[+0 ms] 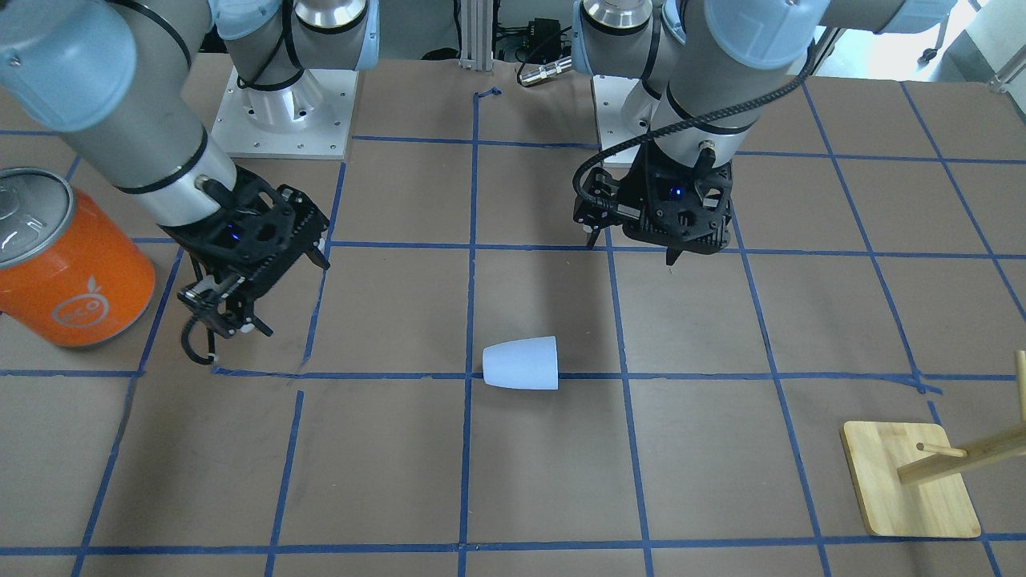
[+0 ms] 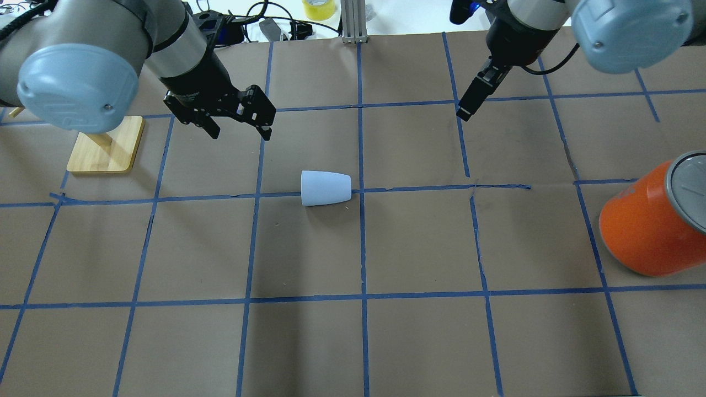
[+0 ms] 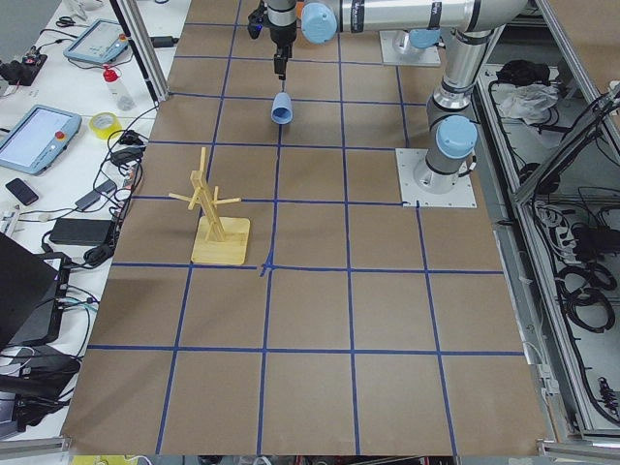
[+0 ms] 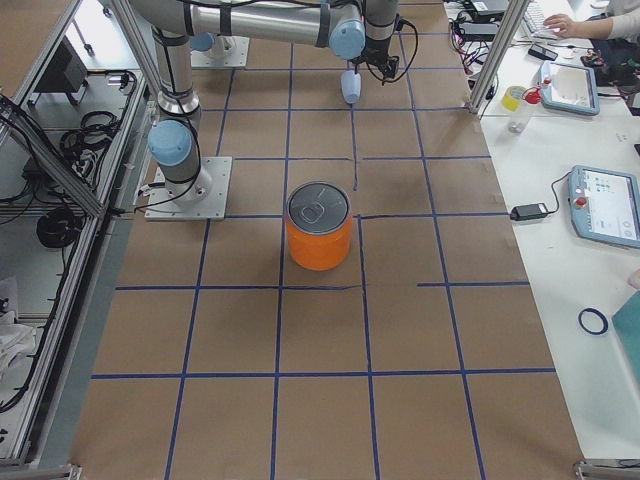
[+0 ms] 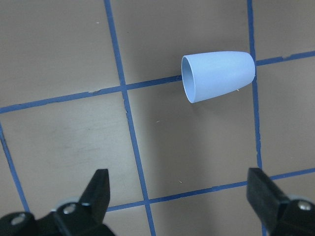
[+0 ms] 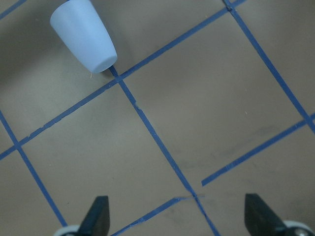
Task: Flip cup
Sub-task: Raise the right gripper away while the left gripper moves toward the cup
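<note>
Cup, one only, lies on its side near the middle of the table, along a blue tape line. In the overhead view its wider rim points to 9 o'clock and its narrow base to 3 o'clock. Nothing touches it. The left wrist camera sees the mouth almost edge-on, so the inside barely shows.

One orange can, by far the bigger container, stands upright well off at 3 o'clock from the cup. A silver lid closes it, so its contents cannot be told.

One wooden peg stand sits on its flat base at about 10 o'clock from the cup, partly under the left arm.

Two grippers hang above the table, both apart from the cup. The left gripper is near it at 11 o'clock, fingers spread wide with nothing between them. The right gripper is farther off at 2 o'clock. Its wrist camera shows the fingers likewise spread wide, holding nothing.
</note>
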Controlling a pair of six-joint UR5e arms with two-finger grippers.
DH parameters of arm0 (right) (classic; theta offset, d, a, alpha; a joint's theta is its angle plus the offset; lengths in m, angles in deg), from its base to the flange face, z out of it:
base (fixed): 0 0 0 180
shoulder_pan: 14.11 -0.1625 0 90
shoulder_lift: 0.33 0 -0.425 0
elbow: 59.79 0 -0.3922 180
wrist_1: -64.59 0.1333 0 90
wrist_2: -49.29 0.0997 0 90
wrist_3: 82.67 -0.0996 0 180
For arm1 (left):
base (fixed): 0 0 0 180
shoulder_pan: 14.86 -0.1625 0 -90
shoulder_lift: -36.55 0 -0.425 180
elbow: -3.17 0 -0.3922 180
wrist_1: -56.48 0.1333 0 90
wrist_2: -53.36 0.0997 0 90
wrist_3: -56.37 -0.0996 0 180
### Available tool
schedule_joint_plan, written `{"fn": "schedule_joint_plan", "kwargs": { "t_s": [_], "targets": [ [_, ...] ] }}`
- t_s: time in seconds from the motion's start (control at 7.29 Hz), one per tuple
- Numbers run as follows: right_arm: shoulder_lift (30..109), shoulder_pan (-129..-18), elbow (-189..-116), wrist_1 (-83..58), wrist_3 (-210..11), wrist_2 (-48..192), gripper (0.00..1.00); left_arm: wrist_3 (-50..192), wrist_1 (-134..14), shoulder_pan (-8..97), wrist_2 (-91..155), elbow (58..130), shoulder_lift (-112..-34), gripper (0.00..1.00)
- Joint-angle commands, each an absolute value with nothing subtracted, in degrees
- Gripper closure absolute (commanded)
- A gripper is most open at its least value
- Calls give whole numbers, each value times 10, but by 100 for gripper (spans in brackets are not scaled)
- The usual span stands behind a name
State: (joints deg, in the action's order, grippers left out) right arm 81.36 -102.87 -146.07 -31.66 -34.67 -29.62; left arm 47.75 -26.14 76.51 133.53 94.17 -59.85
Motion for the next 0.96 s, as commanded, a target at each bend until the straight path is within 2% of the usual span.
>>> {"fn": "schedule_joint_plan", "kwargs": {
  "t_s": [0.0, 0.41, 0.82],
  "targets": [
    [845, -1023, -1464, -308, -493, -300, 0, 428, -246, 743, 1302, 944, -629, 0],
    [868, -1025, -1464, -307, -705, -391, 0, 427, -196, 741, 1239, 947, -679, 0],
    [877, -1026, -1466, -301, -768, -391, 0, 398, -157, 740, 1183, 960, -709, 0]
  ]
}}
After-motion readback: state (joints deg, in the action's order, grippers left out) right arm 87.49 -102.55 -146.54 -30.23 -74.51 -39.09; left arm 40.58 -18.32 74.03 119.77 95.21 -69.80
